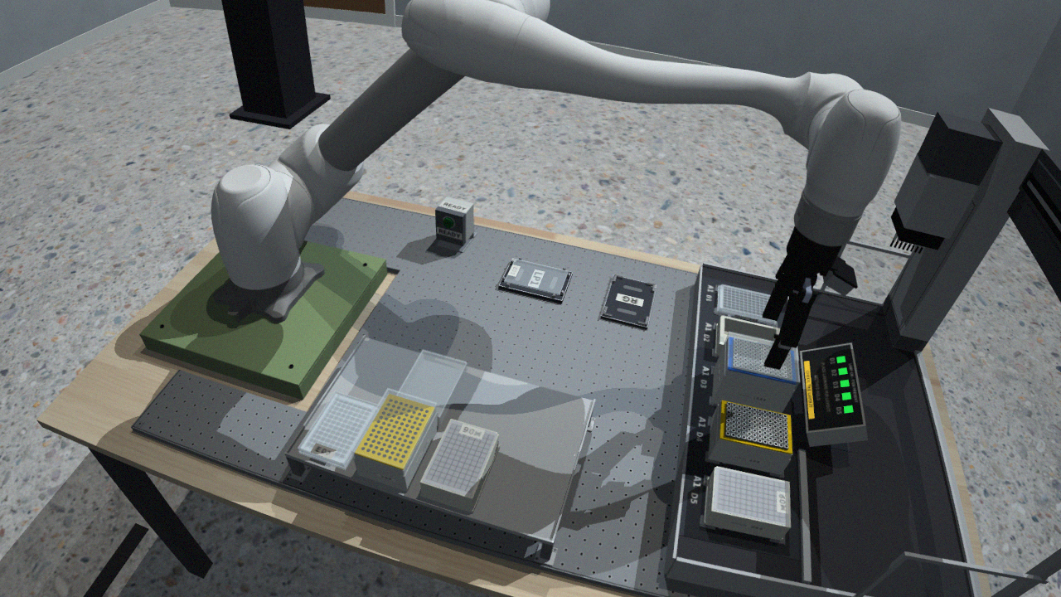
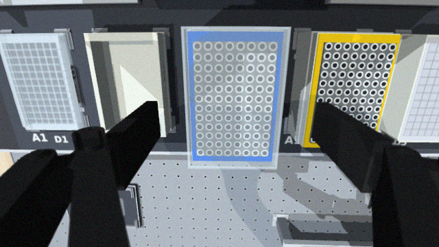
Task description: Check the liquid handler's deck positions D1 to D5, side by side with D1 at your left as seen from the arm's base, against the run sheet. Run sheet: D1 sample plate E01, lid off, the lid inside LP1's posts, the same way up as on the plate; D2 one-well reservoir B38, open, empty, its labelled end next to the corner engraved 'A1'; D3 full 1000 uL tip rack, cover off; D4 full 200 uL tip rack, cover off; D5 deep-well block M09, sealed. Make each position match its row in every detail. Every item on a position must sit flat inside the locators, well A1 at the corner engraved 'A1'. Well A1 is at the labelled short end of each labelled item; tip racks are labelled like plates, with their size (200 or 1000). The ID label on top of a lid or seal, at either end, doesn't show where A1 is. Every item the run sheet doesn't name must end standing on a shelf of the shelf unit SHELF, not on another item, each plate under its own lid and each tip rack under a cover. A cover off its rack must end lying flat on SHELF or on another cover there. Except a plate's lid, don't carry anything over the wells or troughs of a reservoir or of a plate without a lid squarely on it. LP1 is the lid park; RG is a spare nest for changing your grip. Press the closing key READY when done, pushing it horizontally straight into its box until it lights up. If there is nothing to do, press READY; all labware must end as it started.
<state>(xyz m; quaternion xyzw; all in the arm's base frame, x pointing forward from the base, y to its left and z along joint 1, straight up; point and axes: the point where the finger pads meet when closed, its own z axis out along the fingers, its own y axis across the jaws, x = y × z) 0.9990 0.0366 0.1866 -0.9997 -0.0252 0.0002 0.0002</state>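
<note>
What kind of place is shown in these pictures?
Most likely an automated laboratory bench: a liquid handler deck holds a blue tip rack and a yellow tip rack, and a robot arm's open gripper hangs above them.

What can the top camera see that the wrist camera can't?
Only the top view shows the arm's green base, the READY key, the lid park LP1, the whole spare nest RG and the whole shelf unit. Only the wrist view shows the blue rack's tip rings one by one. Both show the five deck items, including the yellow rack, with the open, empty gripper above the blue rack.
</note>
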